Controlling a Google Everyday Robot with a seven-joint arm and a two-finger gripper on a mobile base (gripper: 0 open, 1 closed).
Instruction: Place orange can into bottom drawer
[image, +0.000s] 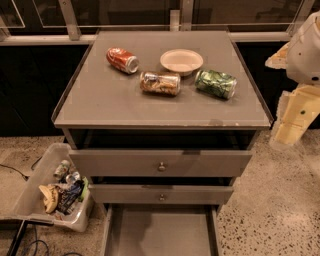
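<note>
The orange can (160, 83) lies on its side in the middle of the grey cabinet top (100, 100). The bottom drawer (161, 231) is pulled out at the bottom of the view, a flat grey tray with nothing in it. My gripper (291, 129) hangs at the right edge of the view, off the cabinet's right side and well apart from the can. It holds nothing that I can see.
A red can (122, 60) lies at the back left of the top, a green can (216, 83) to the right, a pale bowl (181, 61) behind the orange can. Two upper drawers (161, 163) with knobs stand slightly out. A clear bin of clutter (52, 190) sits on the floor left.
</note>
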